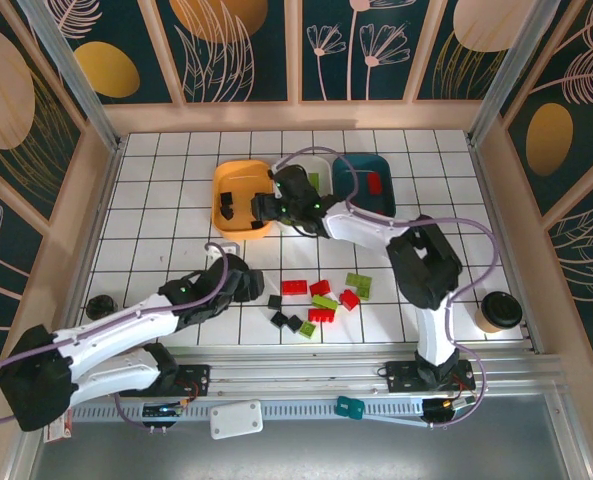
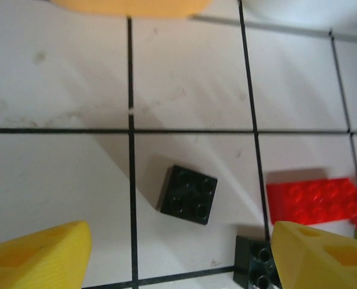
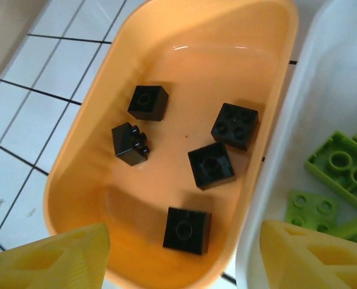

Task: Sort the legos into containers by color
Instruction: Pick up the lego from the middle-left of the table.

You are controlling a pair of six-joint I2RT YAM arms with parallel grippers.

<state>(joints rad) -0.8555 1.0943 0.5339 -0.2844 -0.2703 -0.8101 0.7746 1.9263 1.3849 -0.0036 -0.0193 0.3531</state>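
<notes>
My left gripper (image 2: 178, 236) hangs low over the white gridded tabletop (image 2: 58, 90). Its yellow fingers (image 2: 40, 256) are spread wide and nothing is held between them. A small square black plastic brick (image 2: 189, 194) lies flat on the table at 12 o'clock from the gap. A second black brick (image 2: 256, 262) is partly hidden behind the right-hand finger, and a long red plastic brick (image 2: 313, 198) lies at 3 o'clock of the first one. From the top camera, the loose pile of red, lime green and black bricks (image 1: 321, 300) sits at 3 o'clock of this gripper.

My right gripper (image 3: 184, 232) hovers over the shallow orange plastic tray (image 3: 166, 36), jaws wide and empty. Five black bricks (image 3: 211, 164) rest on the tray floor, two of them touching. Just beside it at 3 o'clock, the white plastic tray (image 3: 322, 90) holds lime green plastic bricks (image 3: 341, 165). In the top view, the dark teal plastic tray (image 1: 351, 165) stands at 3 o'clock of the white one, with one red brick (image 1: 375, 183) inside.
</notes>
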